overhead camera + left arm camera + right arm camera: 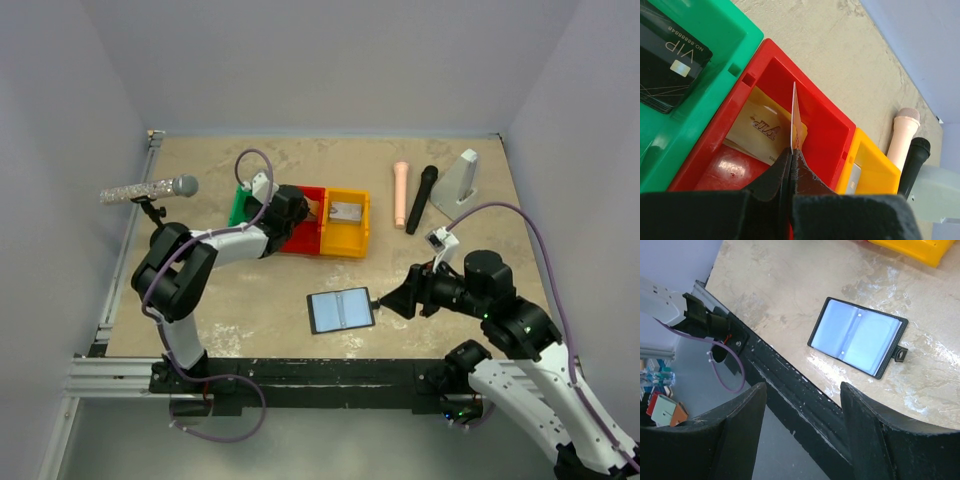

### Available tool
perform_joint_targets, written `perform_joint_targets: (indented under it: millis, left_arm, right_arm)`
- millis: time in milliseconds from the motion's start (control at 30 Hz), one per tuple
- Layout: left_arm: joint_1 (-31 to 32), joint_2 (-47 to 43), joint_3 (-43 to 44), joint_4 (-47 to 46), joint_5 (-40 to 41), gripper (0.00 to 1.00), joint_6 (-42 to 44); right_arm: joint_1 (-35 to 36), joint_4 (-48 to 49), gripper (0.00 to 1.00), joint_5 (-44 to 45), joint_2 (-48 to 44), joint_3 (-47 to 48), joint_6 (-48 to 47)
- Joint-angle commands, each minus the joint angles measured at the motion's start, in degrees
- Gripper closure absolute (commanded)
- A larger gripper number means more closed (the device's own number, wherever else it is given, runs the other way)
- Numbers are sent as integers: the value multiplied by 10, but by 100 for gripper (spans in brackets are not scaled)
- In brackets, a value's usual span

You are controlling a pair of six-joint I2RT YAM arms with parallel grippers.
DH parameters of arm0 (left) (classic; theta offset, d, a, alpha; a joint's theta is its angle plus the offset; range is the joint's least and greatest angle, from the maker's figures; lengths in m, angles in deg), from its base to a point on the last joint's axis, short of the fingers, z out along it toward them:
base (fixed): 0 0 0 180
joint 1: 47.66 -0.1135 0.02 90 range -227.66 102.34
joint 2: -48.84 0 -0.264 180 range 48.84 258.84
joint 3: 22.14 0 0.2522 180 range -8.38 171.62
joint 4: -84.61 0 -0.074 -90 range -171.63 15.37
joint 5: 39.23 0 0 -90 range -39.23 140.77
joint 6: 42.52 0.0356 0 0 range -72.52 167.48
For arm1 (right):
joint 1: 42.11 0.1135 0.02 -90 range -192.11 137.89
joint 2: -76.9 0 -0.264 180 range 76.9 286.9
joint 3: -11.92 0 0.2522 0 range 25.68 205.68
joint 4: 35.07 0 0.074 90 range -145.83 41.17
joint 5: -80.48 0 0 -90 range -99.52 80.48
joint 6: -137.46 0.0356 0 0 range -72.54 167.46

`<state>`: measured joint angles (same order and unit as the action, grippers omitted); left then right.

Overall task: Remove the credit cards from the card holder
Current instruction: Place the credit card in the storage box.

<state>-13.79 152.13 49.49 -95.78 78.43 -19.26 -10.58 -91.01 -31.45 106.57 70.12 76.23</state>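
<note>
The card holder [341,310] [857,336] lies open on the table, its pale blue inner faces up and its small black tab [899,354] on the right. My left gripper [792,150] [300,208] is shut on a thin credit card [793,115] seen edge-on, held over the red bin [825,112]. A tan card [760,130] lies in that bin. A dark card [670,65] lies in the green bin [715,30], and a silvery card [346,212] in the yellow bin [345,238]. My right gripper [802,385] [385,300] stands open and holds nothing, just right of the holder.
A pink microphone [400,194], a black microphone [421,198] and a white wedge stand [460,180] lie at the back right. A glittery silver microphone [150,189] sits on a stand at the left. The black front rail [790,390] runs in front of my right fingers.
</note>
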Motion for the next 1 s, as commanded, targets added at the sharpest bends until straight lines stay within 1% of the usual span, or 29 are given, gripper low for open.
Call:
perform_joint_targets:
  millis: [0, 367, 500, 600, 833, 967]
  left_arm:
    - [-10, 17, 31, -30, 1, 100, 13]
    - [-15, 37, 36, -32, -17, 99, 17]
    - [-16, 35, 30, -32, -24, 86, 16]
    - [-19, 32, 29, -30, -26, 79, 18]
    - [-21, 28, 29, -22, -29, 68, 20]
    - [-23, 26, 30, -12, -31, 65, 19]
  right_arm:
    - [-2, 17, 35, 11, 8, 0, -11]
    - [-1, 23, 35, 11, 25, 5, -15]
    - [-1, 24, 35, 11, 30, 5, -16]
    - [-2, 24, 35, 8, 32, 4, -17]
    - [-2, 26, 35, 7, 32, 1, -16]
    - [-1, 26, 35, 7, 31, 0, -15]
